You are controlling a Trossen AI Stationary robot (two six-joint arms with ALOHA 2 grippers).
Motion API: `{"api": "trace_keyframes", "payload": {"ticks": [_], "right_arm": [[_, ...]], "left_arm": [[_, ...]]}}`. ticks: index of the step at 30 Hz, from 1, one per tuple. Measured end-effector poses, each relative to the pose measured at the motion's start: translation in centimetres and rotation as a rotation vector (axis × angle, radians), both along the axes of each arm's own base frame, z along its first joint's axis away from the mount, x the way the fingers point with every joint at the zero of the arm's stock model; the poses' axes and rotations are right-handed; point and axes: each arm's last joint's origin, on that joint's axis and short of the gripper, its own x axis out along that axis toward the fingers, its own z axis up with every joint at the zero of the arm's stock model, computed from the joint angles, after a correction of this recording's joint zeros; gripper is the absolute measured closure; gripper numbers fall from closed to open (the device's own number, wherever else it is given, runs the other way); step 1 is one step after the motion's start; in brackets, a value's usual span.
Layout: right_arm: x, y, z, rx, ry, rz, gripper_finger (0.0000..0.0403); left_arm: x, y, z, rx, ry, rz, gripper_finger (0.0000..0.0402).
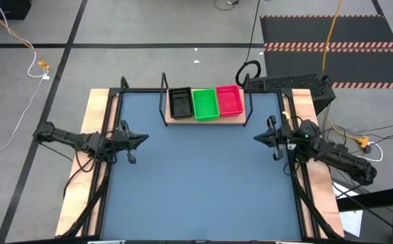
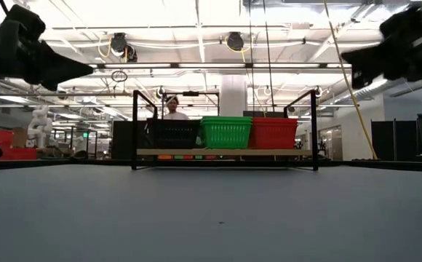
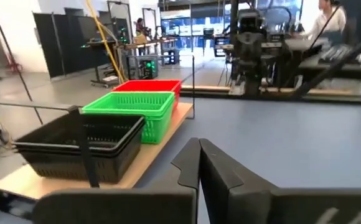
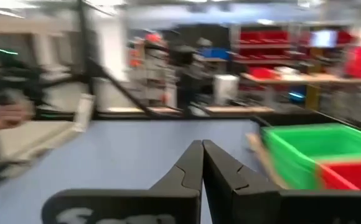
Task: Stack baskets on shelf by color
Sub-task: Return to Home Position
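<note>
The left jaws are pressed shut tip to tip and hold nothing; they hang above the left side of the table (image 1: 203, 176), at the end of the left arm (image 1: 81, 141), pointing inward toward the middle; the right jaws, on the right arm (image 1: 332, 152), are likewise closed on nothing and point inward from the table's right side, well apart from the left pair and touching neither table nor baskets.

Farther back, the shelf (image 1: 207, 121) stands at the middle of the table's far edge; its long axis runs left to right across the table, with a black wire upright (image 2: 134, 131) at each end. On its light wooden board three stacks sit side by side, touching or nearly so: black baskets (image 1: 180, 103) at the left, green baskets (image 1: 204, 103) in the middle, pink-red baskets (image 1: 229, 99) at the right; each has its long axis running front to back, crosswise to the shelf. All stand upright with mesh sides and open tops; the black stack shows layered rims in the left wrist view (how many are nested in each stack cannot be told).

Beyond the shelf, a person (image 2: 172, 108) stands in the room behind.
</note>
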Motion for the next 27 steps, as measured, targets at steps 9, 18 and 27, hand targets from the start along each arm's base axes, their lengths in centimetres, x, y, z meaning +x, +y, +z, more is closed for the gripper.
{"api": "trace_keyframes", "payload": {"ticks": [9,18,27], "right_arm": [[0.1,-0.3,-0.2,0.032,0.018,-0.093,0.0403],[0.1,-0.3,-0.3,0.244,0.032,-0.074,0.0403],[0.1,-0.3,-0.2,0.244,0.028,-0.073,0.0403]], "left_arm": [[0.7,-0.2,-1.0,0.108,0.136,0.01,0.0379],[0.8,-0.2,-1.1,0.103,0.153,0.01,0.036],[0.8,-0.2,-1.1,0.101,0.151,0.01,0.036]]}}
